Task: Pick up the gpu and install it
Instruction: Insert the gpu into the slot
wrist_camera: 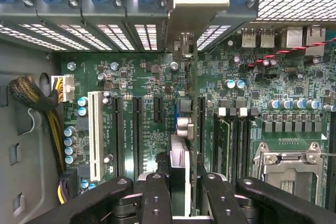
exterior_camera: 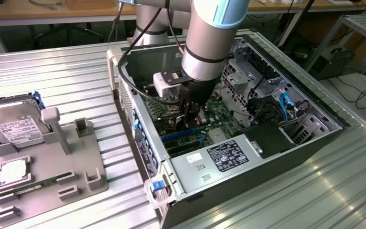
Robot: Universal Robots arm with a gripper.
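gpu [wrist_camera: 181, 129] in computer case [exterior_camera: 310, 102] | hard drive [exterior_camera: 15, 125] exterior view's left

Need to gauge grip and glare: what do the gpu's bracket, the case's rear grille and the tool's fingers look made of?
The gpu bracket: dull silvery sheet metal, likely steel, with a bent flat tab. Rear grille: perforated grey metal; light passes through the holes. The tool fingers: matte black with round fasteners, plastic or coated metal; can't tell which.
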